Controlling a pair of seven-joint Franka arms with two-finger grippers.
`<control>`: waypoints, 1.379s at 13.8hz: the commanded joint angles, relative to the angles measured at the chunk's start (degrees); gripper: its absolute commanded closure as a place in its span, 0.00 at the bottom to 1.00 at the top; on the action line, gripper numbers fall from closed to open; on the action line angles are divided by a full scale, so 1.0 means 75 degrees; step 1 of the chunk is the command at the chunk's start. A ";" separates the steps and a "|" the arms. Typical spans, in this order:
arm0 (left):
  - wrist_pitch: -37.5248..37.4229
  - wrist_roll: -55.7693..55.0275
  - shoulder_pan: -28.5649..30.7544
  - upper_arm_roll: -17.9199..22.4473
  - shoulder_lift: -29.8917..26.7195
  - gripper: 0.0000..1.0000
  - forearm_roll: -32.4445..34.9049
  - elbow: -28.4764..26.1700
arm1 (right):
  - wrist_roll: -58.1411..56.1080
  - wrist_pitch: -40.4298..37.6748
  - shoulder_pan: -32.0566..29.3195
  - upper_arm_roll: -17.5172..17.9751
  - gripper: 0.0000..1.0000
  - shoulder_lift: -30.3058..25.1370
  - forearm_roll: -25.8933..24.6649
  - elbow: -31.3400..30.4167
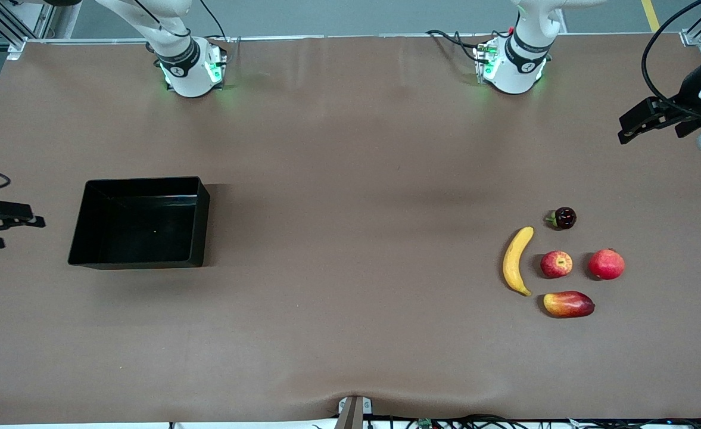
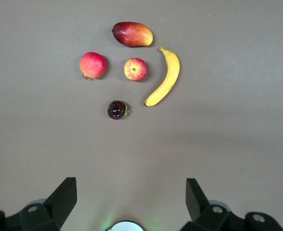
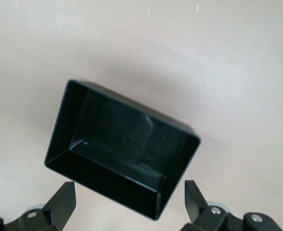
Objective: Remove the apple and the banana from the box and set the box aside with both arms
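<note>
The right gripper (image 1: 19, 229) hangs with its fingers spread and nothing between them, over the desk's (image 1: 350, 333) edge at the right arm's end, just beside the box (image 1: 140, 222). In the right wrist view the box (image 3: 124, 159) lies right under the fingers, empty, its long side running roughly along the line between them.

The left gripper (image 1: 654, 122) is likewise spread and holding nothing, up over the left arm's end of the desk. The fruit lies nearer the front camera than the desk below it. The banana (image 1: 517, 260) and the apple (image 1: 556, 264) rest side by side on the bare desk, well apart from the box, with a mango (image 1: 568, 304), a plain red fruit (image 1: 606, 264) and a small dark fruit (image 1: 563, 218) around them.

Both fruits are out and the box looks already set aside, so the task seems finished. If the box needed another shift, the right arm is far nearer.
</note>
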 commanded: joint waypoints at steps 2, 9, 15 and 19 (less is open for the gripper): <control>0.0033 0.0062 0.0024 0.0047 -0.0204 0.00 -0.0090 -0.0195 | 0.0632 -0.0399 0.0746 -0.0048 0.00 -0.1100 -0.0177 -0.0021; 0.0080 0.0039 -0.0022 -0.0012 -0.0157 0.00 -0.0043 -0.0148 | 0.5421 -0.0565 0.1651 -0.0094 0.00 -0.4008 -0.0446 -0.3112; 0.0080 -0.0044 -0.0034 -0.0024 -0.0169 0.00 -0.0043 -0.0125 | 0.5315 -0.1069 0.1111 -0.0060 0.00 -0.4200 -0.0458 -0.2744; 0.0068 -0.0008 -0.0057 -0.0024 -0.0157 0.00 -0.0043 -0.0113 | 0.5303 -0.1010 0.1111 -0.0048 0.00 -0.4177 -0.0458 -0.2730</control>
